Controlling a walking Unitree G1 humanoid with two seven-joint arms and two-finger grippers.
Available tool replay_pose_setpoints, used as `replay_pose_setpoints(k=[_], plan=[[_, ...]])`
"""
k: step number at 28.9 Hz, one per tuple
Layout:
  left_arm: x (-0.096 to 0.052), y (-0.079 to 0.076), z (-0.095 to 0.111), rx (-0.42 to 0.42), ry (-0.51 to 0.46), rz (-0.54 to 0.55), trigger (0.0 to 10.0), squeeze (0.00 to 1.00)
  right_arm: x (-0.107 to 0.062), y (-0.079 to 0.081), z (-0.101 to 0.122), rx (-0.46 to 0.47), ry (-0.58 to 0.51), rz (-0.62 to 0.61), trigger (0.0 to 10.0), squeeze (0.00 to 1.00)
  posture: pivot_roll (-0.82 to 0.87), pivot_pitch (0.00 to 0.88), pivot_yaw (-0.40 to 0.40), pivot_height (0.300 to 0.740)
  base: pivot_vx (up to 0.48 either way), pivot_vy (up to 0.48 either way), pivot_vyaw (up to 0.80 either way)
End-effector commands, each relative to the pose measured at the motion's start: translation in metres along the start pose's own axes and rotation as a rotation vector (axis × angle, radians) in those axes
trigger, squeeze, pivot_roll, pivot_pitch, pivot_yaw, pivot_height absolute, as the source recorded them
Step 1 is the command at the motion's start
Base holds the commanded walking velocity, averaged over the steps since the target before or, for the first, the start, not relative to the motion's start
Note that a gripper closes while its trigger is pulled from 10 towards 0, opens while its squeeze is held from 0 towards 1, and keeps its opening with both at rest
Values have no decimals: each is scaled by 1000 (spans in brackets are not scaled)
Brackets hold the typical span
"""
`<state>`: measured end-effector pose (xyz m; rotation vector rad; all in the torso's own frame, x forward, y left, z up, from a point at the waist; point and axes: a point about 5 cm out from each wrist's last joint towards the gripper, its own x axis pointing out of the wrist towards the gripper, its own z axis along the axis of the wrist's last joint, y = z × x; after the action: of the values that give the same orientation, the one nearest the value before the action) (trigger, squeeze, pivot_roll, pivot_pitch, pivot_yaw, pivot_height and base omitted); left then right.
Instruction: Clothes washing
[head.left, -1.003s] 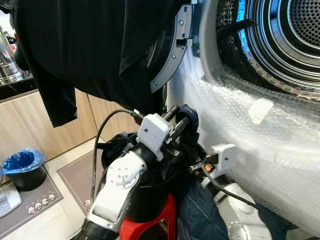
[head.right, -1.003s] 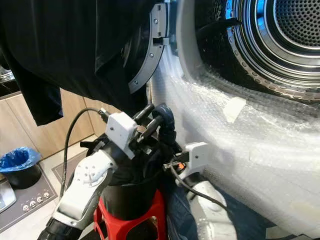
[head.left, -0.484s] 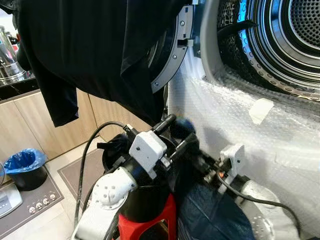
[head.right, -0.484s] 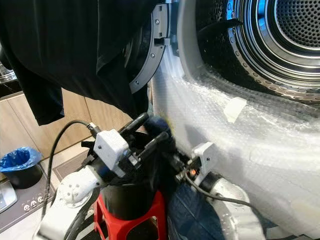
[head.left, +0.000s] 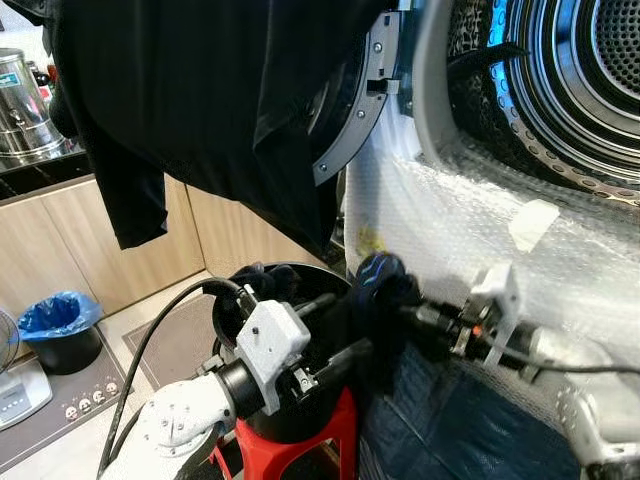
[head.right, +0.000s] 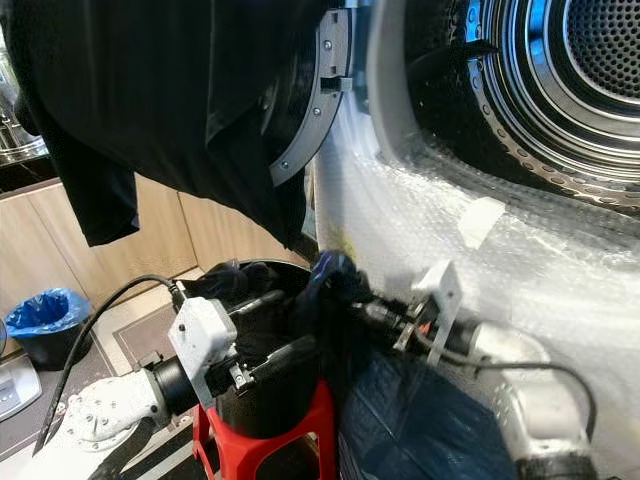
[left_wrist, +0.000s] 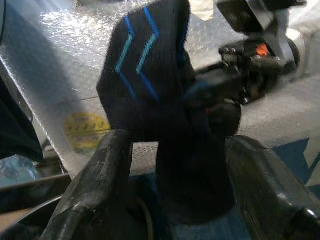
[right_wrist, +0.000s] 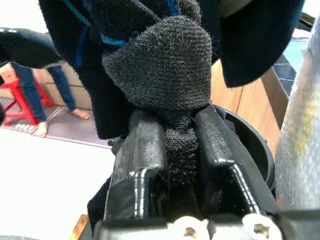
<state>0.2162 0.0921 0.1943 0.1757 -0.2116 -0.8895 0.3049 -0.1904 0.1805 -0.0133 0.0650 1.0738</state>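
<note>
We stood close to a washer (head.left: 480, 210) whose front was wrapped in bubble wrap (head.left: 450, 220), its steel drum (head.left: 590, 80) open at upper right. A black shirt (head.left: 210, 90) hung over the open door (head.left: 350, 120) above us. Below it a black bucket (head.left: 290, 410) sat on a red stool (head.left: 320, 440), with dark clothes in it and a blue plastic sheet (head.left: 440, 420) lying against the washer beside it.

Our right gripper (head.left: 400, 305) reached in from the washer side, its two fingers clamped tight on a dark sock (head.left: 378, 285) with blue zigzag lines, held above the bucket's rim, close to the wrapped front. In the right wrist view the sock's knit bunched between the pads (right_wrist: 145, 150).

Our left gripper (head.left: 330, 330) sat just below, over the bucket, its fingers spread wide with nothing between them; in the left wrist view the sock (left_wrist: 150, 80) hung just beyond them.

To the left we saw wooden cabinets (head.left: 50, 260), a tiled floor (head.left: 70, 430), a bin with a blue bag (head.left: 60, 325), and a steel urn (head.left: 25, 110) on the counter.
</note>
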Motion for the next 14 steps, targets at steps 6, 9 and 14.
replay_pose_setpoints(k=[6, 9, 14], plan=[[-9, -5, 5, -78, 29, -3, 10000, 0, -27, -11, 36, -27, 31, 156, 8667, 0, 51, 0, -54, 740, 0, 0, 0], [-11, -5, 2, -68, 47, 7, 10000, 0, -27, -20, 62, -44, -39, 164, 10000, 0, 52, 0, -57, 740, 0, 0, 0], [-16, -8, -3, -68, 95, 5, 10000, 0, -16, -38, 108, -84, -142, 135, 10000, 0, 58, 0, -65, 740, 0, 0, 0]])
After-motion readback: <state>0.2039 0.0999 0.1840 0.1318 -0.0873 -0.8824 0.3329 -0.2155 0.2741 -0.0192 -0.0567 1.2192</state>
